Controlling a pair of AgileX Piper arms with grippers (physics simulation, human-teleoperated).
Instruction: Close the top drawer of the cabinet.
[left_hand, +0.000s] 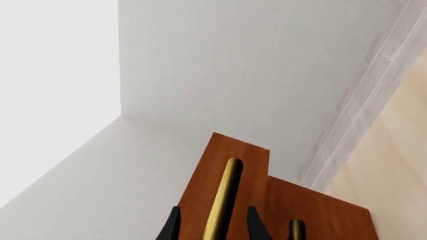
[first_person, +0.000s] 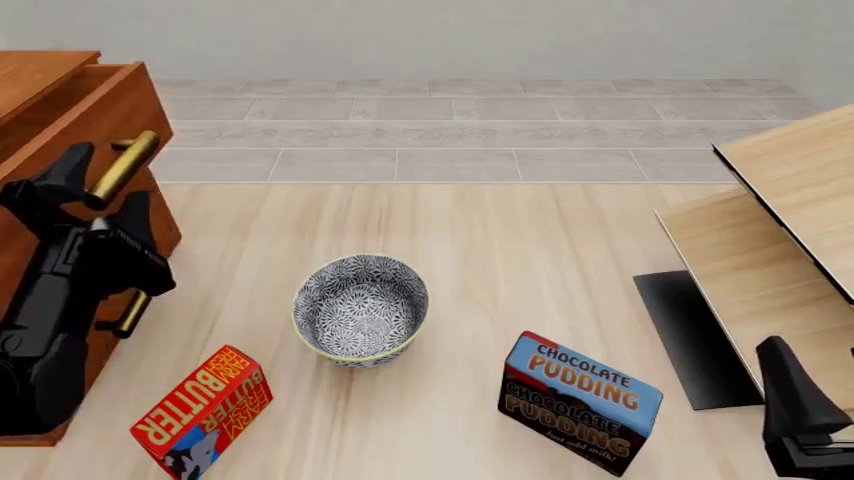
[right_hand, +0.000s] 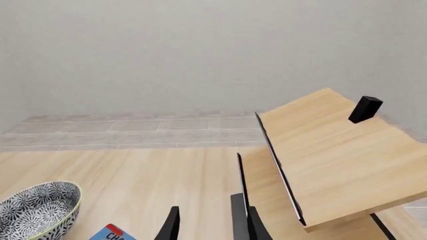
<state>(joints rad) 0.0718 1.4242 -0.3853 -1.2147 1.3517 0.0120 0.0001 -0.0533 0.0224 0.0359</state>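
Left gripper (left_hand: 212, 227) straddling the top drawer's brass bar handle (left_hand: 225, 197)

The top drawer (first_person: 83, 105) stands pulled out of the reddish-brown cabinet (first_person: 27, 80) at the table's left edge; the left fingers sit either side of the bar with gaps showing, parted and gripping nothing. The right gripper (right_hand: 212, 225) waits open and empty near the pale wood furniture (right_hand: 333, 160). Risk: pushing on the round bar alone, the fingers could slide off it, or an off-axis shove could skew and jam the drawer

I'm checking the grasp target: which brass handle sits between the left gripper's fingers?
The top drawer's long handle, between the left gripper fingers; the lower drawer's handle lies beside them, outside.
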